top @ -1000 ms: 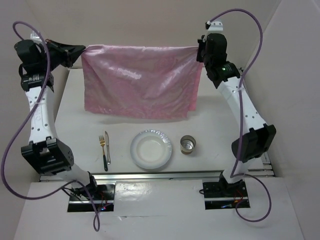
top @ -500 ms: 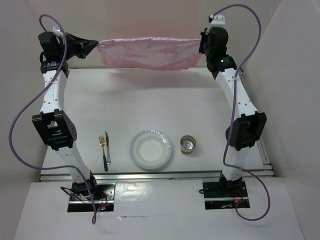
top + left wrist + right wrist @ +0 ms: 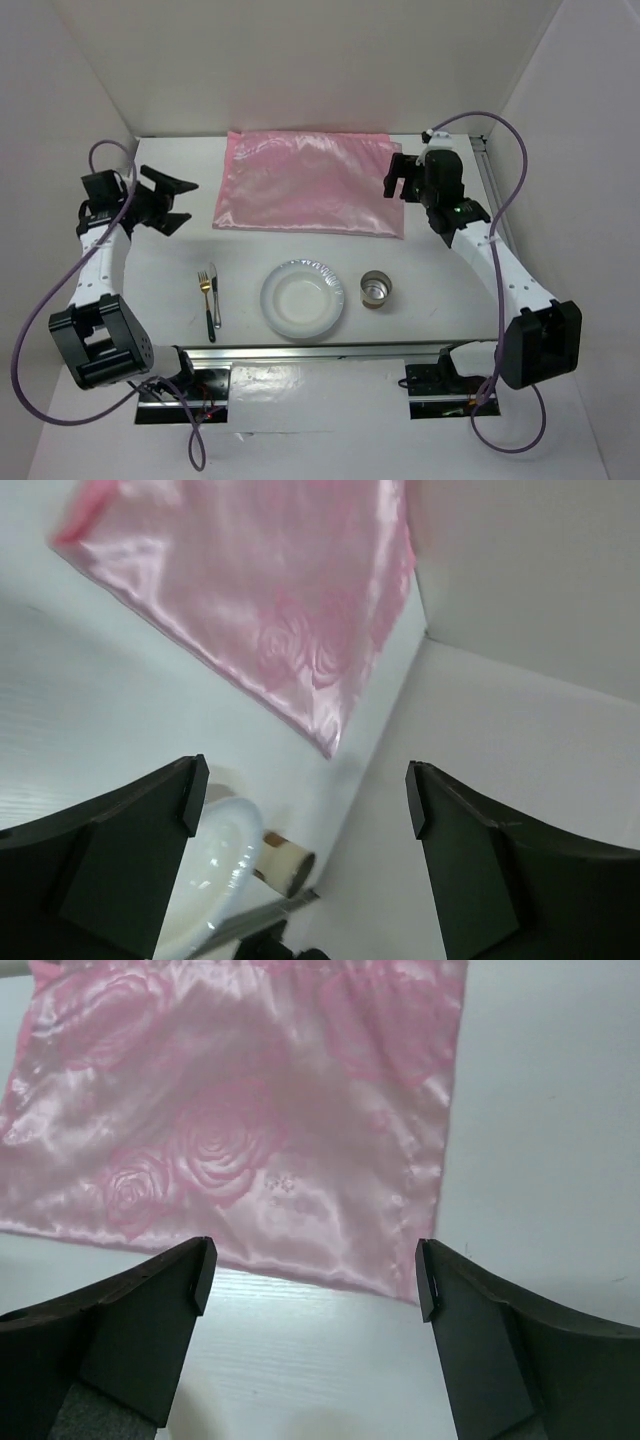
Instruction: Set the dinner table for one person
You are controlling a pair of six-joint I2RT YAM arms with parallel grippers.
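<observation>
- The pink mat (image 3: 308, 195) no longer hangs stretched in the air between the two arms; it now lies flat on the far half of the table (image 3: 430, 262), its near edge running slightly askew.
- The left jaws have let go. They stand wide apart with nothing between them, pulled off to the left of the mat and well clear of its edge.
- The right jaws are apart and empty too, hovering well above the middle of the mat's right edge without touching it.
- The white table spans the whole workspace under everything, with metal rails along its near and right edges.
- The plate (image 3: 303, 298), the fork (image 3: 204, 283), the knife (image 3: 215, 292) and the small tin (image 3: 377, 289) sit in a row on the bare table near the arms, all off the mat.
- Judging from this, the laying of the mat looks done, and what remains is carrying the plate, cutlery and tin onto it.
- No brand, label or writing can be read. The mat shows only a woven rose pattern, and the tin's side is too small to make out.
</observation>
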